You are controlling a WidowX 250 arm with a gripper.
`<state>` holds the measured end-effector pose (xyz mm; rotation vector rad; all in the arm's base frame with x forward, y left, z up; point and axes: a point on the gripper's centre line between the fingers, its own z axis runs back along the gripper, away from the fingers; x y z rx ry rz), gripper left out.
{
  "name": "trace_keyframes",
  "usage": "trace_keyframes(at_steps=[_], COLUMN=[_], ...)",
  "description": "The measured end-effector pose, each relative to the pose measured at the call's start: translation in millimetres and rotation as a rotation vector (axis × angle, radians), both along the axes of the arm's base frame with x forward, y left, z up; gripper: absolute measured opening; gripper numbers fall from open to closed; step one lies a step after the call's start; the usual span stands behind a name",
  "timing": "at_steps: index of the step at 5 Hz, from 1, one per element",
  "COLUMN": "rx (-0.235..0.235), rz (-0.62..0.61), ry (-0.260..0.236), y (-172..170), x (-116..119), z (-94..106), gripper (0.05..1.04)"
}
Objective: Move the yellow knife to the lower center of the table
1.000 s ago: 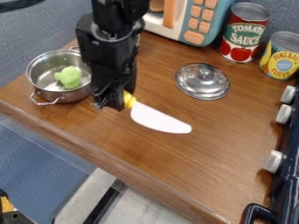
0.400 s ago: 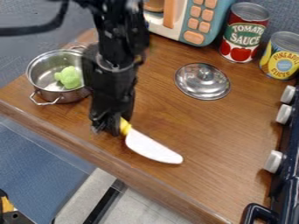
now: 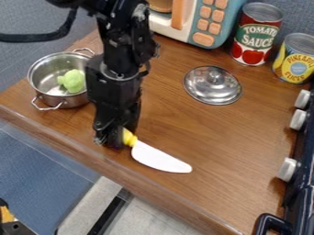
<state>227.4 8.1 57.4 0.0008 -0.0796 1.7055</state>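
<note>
The gripper (image 3: 115,137) hangs low over the wooden table (image 3: 227,124), left of its middle and close to the front edge. It is opening at the yellow handle of the knife (image 3: 160,158), and part of that handle is hidden behind the black fingers. The knife's white blade points toward the lower right, its tip a short way in from the table's front edge. Whether the blade touches the wood, I cannot tell.
A steel pot (image 3: 46,75) holding green broccoli (image 3: 73,81) stands left of the arm. Behind are a silver lid (image 3: 213,86), a toy microwave (image 3: 211,20) and two cans (image 3: 256,34). A dark stove with white knobs (image 3: 288,169) borders the right side.
The gripper has come down, bringing the knife along by its handle. The blade now lies lower in the view and slightly farther left.
</note>
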Motion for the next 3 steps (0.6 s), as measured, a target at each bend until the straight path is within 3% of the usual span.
trace_keyframes(at_steps=[1, 3], rx=[-0.010, -0.033], rz=[-0.003, -0.032], ry=[0.003, -0.178], y=[3, 21], x=[-3, 13], z=[5.6, 68.8], gripper=[0.999, 1.000])
